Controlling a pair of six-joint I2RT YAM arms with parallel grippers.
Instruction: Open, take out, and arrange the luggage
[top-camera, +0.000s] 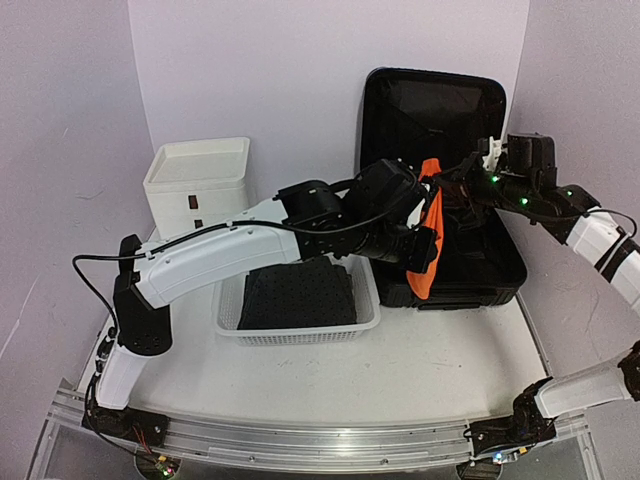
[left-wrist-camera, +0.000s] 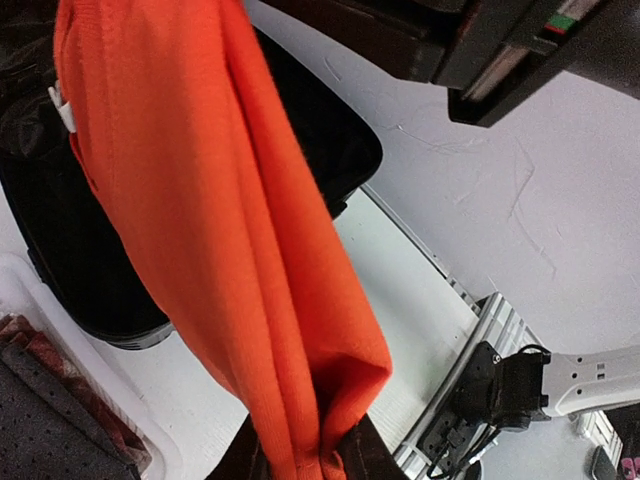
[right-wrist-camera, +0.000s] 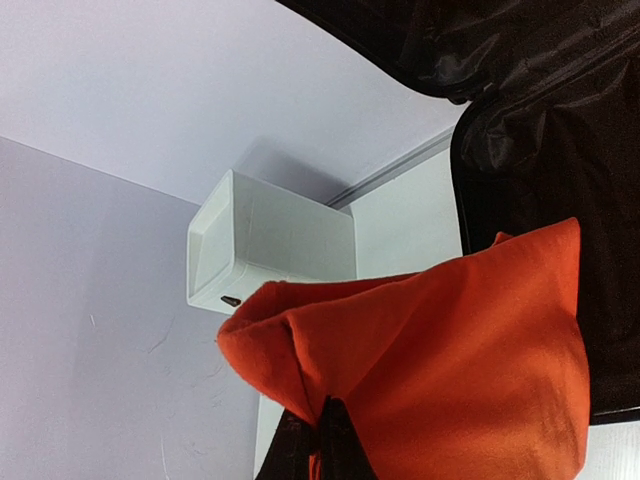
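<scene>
The black luggage (top-camera: 485, 255) lies open at the back right, its lid (top-camera: 430, 105) standing against the wall. An orange cloth (top-camera: 432, 225) hangs stretched above the luggage's left edge, held at both ends. My right gripper (top-camera: 447, 183) is shut on its upper end; the right wrist view shows the cloth (right-wrist-camera: 450, 360) pinched in the gripper (right-wrist-camera: 325, 445). My left gripper (top-camera: 418, 252) is shut on the lower end; in the left wrist view the cloth (left-wrist-camera: 230, 220) runs down into the gripper (left-wrist-camera: 305, 460). Black lining (right-wrist-camera: 560, 140) shows behind.
A white perforated basket (top-camera: 225, 315) holding folded dark cloth (top-camera: 300, 295) sits left of the luggage. A white drawer box (top-camera: 197, 185) stands at the back left. The left arm reaches across above the basket. A metal rail (top-camera: 300, 440) runs along the near edge.
</scene>
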